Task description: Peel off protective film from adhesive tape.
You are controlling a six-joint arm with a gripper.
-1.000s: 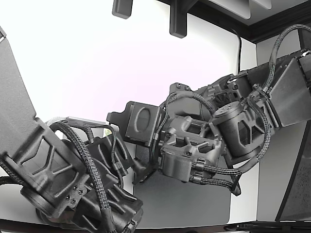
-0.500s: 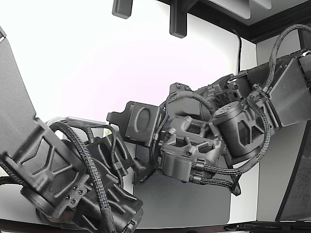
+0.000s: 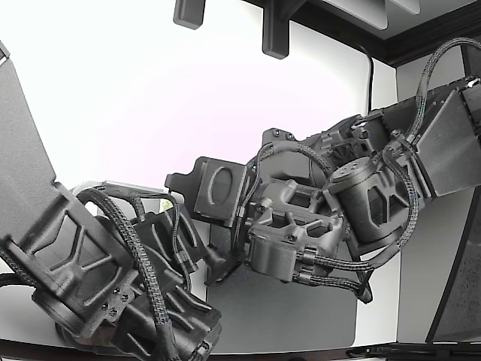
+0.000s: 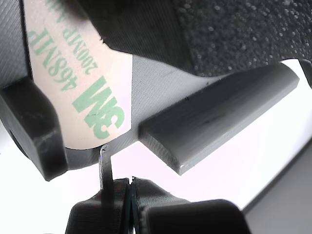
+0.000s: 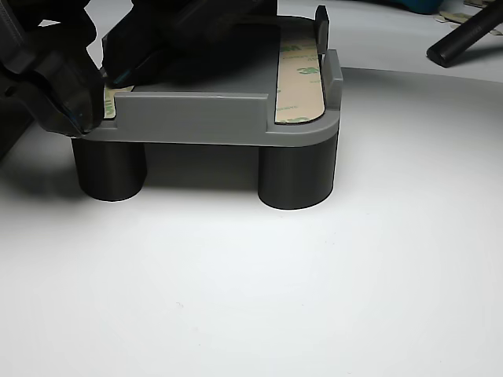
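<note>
In the wrist view the beige protective film [image 4: 92, 92], printed with green 3M lettering, lies flat on the adhesive tape of a grey part [image 4: 151, 83]. My gripper [image 4: 130, 187] sits just off the film's rounded corner, jaws together. A thin grey sliver [image 4: 104, 163] rises from the tips to the part's edge; I cannot tell whether it is film. In the other view the grey part [image 5: 204, 118] stands on black round feet, with one film strip [image 5: 300, 75] on its right side. Black gripper fingers [image 5: 67, 94] cover the corner of a second strip [image 5: 111, 102].
A grey bar [image 4: 219, 117] of the part juts out close beside my fingertips. In the exterior view two black arms [image 3: 301, 218] crowd together over a dark grey mat [image 3: 293, 312] on the white table, hiding the part. A black rod [image 5: 464, 35] lies at the back.
</note>
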